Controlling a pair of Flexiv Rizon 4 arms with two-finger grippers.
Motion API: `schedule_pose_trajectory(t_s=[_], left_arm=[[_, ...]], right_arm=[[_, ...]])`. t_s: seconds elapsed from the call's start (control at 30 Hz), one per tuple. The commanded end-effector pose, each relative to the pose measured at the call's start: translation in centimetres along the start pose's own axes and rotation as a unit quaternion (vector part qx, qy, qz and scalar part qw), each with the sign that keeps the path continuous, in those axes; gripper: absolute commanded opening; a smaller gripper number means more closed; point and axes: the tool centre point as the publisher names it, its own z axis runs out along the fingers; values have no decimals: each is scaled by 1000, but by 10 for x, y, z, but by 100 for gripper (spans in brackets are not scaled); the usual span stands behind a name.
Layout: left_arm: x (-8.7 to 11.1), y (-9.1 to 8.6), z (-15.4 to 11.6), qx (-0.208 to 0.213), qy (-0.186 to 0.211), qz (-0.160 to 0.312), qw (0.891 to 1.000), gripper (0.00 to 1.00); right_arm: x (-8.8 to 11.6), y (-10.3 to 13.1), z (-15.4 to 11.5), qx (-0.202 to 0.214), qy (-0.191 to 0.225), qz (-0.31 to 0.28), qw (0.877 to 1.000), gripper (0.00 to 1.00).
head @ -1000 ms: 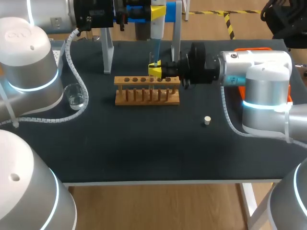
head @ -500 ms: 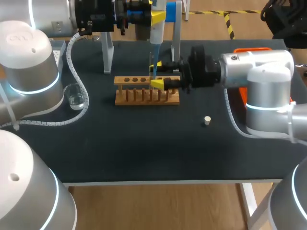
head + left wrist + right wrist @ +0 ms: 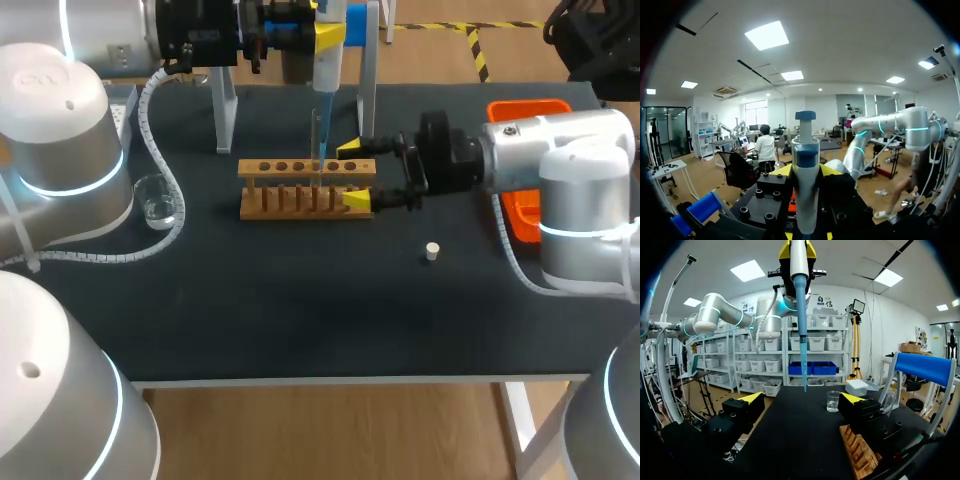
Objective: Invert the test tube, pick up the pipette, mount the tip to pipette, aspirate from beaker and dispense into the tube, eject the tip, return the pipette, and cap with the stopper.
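Head view: pipette (image 3: 327, 60) over wooden rack (image 3: 300, 202).

1. Right pincer (image 3: 801, 400): yellow-tipped fingers spread wide above the black bench (image 3: 795, 440).
2. Pipette (image 3: 799, 270): upright, above and ahead of the right pincer, blue tip (image 3: 802, 330) pointing down; clasped by the left pincer (image 3: 797, 247).
3. Beaker (image 3: 833, 401): on the bench, ahead of the right pincer.
4. Wooden rack (image 3: 860, 455): just beside the right pincer, below one finger.

Light brown rack (image 3: 307, 188); grey pipette (image 3: 805, 190) with translucent blue tip (image 3: 801, 315); cream stopper (image 3: 432, 251); orange tray (image 3: 520, 105); black table (image 3: 300, 310).
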Motion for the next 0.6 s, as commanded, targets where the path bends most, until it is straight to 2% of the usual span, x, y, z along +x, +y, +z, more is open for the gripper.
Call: schedule_pose_trajectory(t_s=[0.03,0.23,0.33,0.6], left_arm=[[0,0,0,1,0,0,1000,0],[0,0,0,1,0,0,1000,0],[0,0,0,1,0,0,1000,0],[0,0,0,1,0,0,1000,0]], right_arm=[[3,-5,-14,2,4,-1,1000,100],[5,-8,-22,9,7,-8,1000,100],[10,-7,-26,4,22,-17,1000,100],[10,-7,-26,4,22,-17,1000,100]])
